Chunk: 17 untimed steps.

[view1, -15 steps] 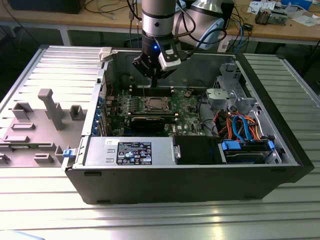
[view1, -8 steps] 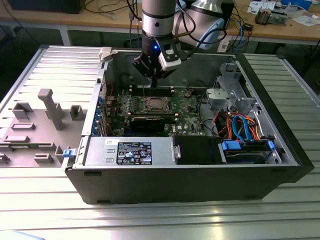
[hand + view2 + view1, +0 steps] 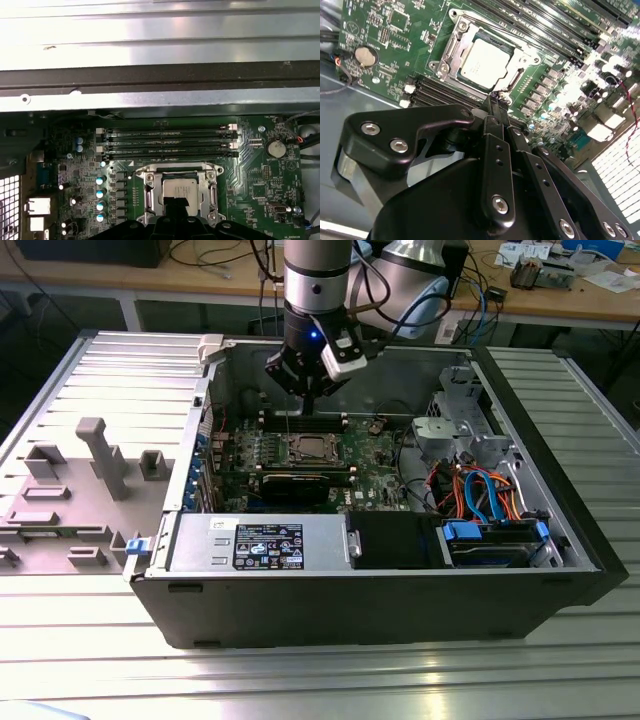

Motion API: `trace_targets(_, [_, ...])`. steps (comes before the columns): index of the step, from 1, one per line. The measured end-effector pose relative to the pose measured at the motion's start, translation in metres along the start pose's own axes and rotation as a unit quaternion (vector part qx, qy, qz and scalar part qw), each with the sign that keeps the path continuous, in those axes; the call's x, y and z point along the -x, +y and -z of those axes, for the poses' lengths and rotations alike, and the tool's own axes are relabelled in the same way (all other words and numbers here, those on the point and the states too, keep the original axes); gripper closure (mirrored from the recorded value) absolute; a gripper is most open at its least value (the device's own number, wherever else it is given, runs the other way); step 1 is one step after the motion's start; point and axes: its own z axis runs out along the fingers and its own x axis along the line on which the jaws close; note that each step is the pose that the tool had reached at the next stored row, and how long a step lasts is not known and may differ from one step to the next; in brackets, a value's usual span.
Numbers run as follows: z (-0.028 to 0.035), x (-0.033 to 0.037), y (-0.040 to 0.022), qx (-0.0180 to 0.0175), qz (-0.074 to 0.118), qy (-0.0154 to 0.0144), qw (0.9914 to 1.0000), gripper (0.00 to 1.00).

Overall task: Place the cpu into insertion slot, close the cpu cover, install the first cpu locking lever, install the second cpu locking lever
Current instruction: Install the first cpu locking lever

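The computer case (image 3: 380,600) lies open on the worktop (image 3: 300,680). Inside it the motherboard (image 3: 375,455) lies flat. The cpu (image 3: 481,62) sits in the insertion slot (image 3: 445,67), with the cpu cover (image 3: 456,50) flat over its edges. 4 memory slots (image 3: 167,142) run just beside the socket. The gripper (image 3: 496,100) hangs above the socket's edge. In the exterior view, the power supply (image 3: 260,543) lies before the board.

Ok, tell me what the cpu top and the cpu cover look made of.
cpu: dull silver-grey top, likely metal, matte with only a soft glare. cpu cover: thin bright frame, probably stamped steel, given its sharp glints.
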Motion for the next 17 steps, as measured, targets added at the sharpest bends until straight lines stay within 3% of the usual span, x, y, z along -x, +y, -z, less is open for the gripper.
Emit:
trace_targets(6, [0.0, 0.0, 0.0, 0.0001, 0.042, 0.0016, 0.9991, 0.89])
trace_targets(17, [0.0, 0.0001, 0.0, 0.0001, 0.043, 0.0017, 0.99909, 0.89])
